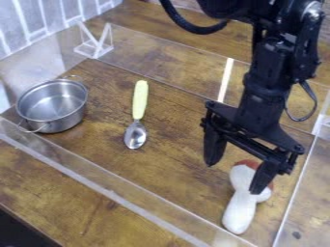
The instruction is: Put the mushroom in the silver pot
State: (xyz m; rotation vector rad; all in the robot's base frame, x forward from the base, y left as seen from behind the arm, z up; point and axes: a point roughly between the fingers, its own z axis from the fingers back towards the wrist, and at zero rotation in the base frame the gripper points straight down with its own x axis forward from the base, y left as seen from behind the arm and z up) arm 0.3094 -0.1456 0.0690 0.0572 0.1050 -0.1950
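Observation:
The mushroom (241,206) lies on the wooden table at the lower right, cream stem toward the front, its reddish-brown cap partly hidden behind a finger. My gripper (240,162) hangs just above its cap end, open, its black fingers (214,150) spread wide and pointing down, one on each side of the cap area. Nothing is held. The silver pot (52,104) stands empty at the far left, well away from the gripper.
A metal spoon with a yellow-green handle (137,114) lies between pot and mushroom. Clear acrylic walls (142,210) fence the work area on all sides. A clear stand (91,41) sits at the back left.

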